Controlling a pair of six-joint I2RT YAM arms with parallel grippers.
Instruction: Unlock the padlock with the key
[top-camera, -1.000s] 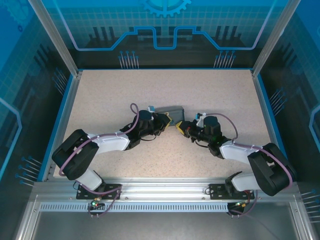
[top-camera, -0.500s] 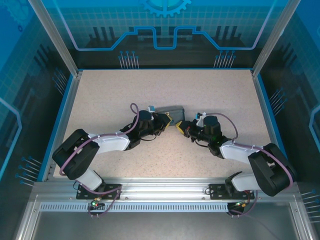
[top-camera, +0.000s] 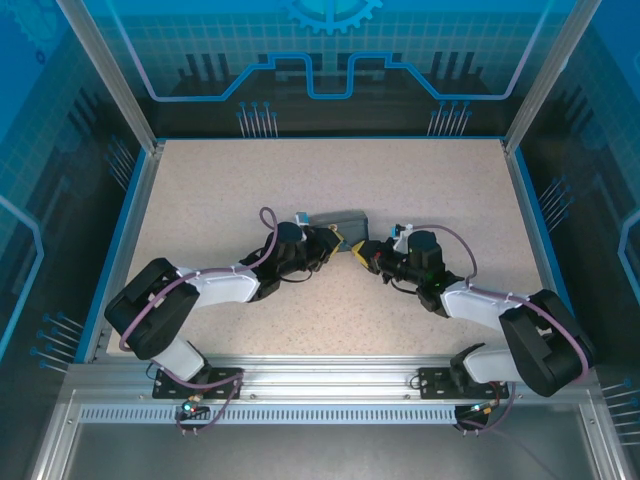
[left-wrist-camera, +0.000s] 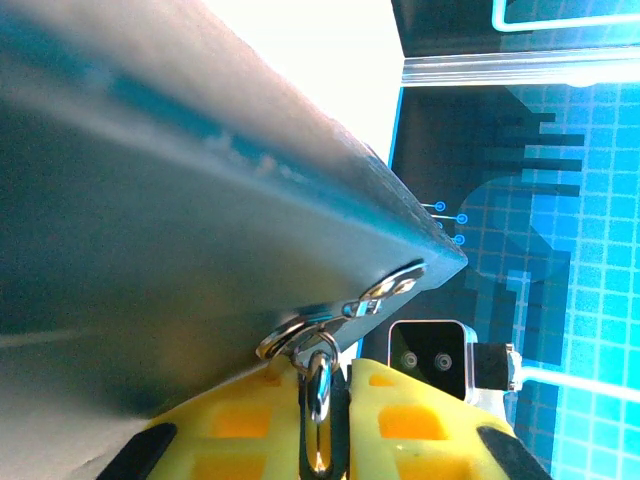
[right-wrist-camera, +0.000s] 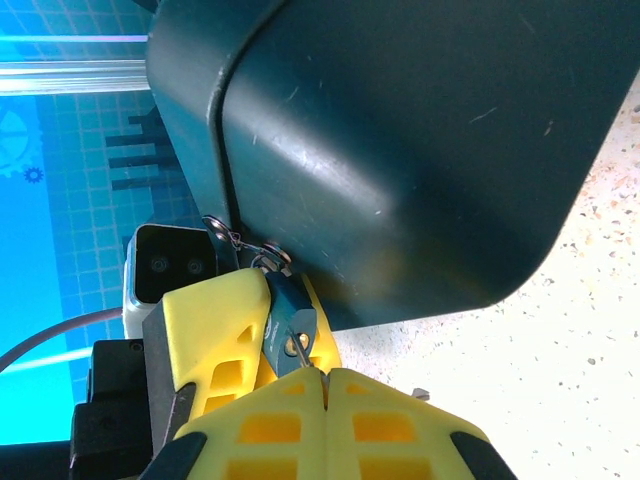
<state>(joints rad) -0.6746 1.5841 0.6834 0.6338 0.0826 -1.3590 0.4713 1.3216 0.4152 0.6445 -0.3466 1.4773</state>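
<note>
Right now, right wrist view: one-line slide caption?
Right gripper, shut on the key, holds it at the padlock, which the left gripper grips beside the dark box.

The right hand (top-camera: 362, 252) and its arm (top-camera: 470, 298) have shifted very slightly.

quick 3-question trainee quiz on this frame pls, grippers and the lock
1. True or false: the right gripper stands wide open.
2. The left gripper is closed on: A) the padlock B) a screwdriver C) nothing.
3. Fill in: the thin metal sliver running from the right gripper's fingertips to the padlock is the ___.

Answer key:
1. False. Its yellow fingers are pressed together.
2. A.
3. key.
</note>
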